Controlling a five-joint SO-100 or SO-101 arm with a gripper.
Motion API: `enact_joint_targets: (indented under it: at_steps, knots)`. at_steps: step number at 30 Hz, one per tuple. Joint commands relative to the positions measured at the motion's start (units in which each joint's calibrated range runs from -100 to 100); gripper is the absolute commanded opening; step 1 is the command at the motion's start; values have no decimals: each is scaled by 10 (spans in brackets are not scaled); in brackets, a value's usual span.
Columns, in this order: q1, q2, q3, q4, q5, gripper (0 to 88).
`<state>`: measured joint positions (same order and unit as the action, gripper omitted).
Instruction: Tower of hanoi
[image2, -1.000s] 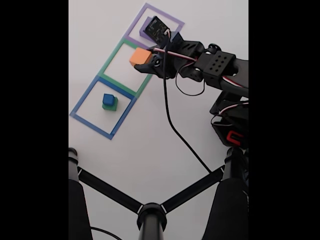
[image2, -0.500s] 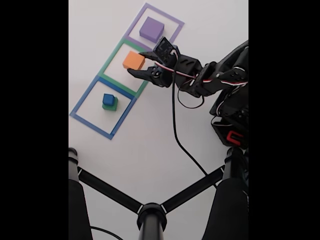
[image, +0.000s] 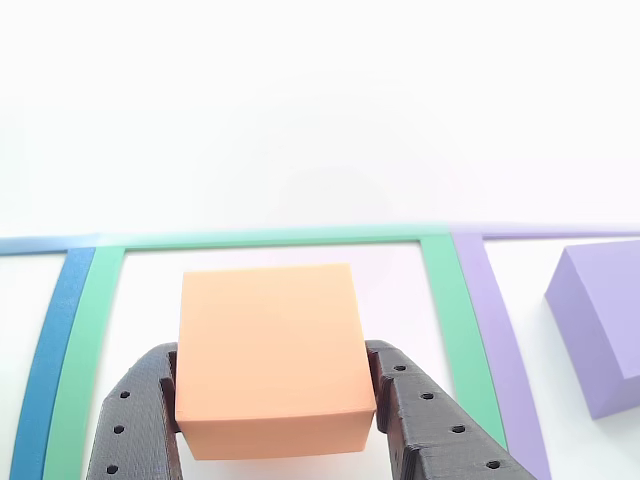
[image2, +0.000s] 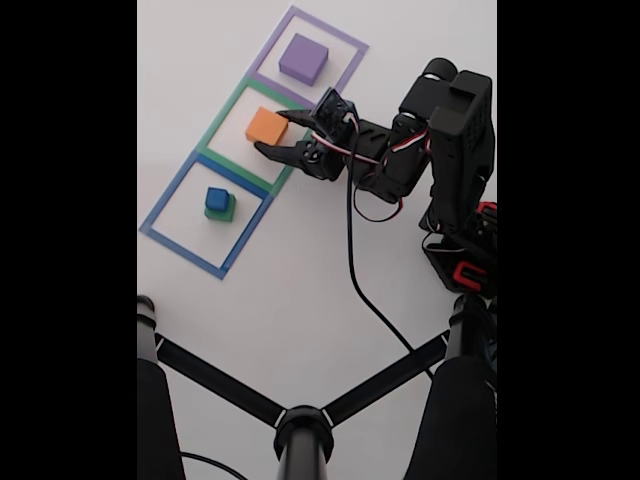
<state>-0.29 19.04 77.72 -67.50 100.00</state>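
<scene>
The orange block rests on the table inside the green square outline. My gripper is closed on it, its two black fingers standing either side of the block's near end. In the other view the orange block sits between the fingertips of the gripper. The purple block lies in the purple outline and also appears in the other view as the purple block at the right. The blue block sits on the green block in the blue outline.
The arm's base stands at the right, with a black cable trailing across the white table. Black tripod legs cross the bottom of the fixed view.
The gripper carried the orange block down into the green outline. The arm's upper part has since folded upright.
</scene>
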Motion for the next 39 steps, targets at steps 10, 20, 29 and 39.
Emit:
enact_joint_targets:
  at_steps: [10, 20, 29, 39]
  knots:
    - [3, 64, -49, -54, 0, 86]
    - [10, 77, -50, -58, 0, 184]
    - [15, 71, -56, -56, 0, 295]
    - [17, -180, -29, 188, 0, 289]
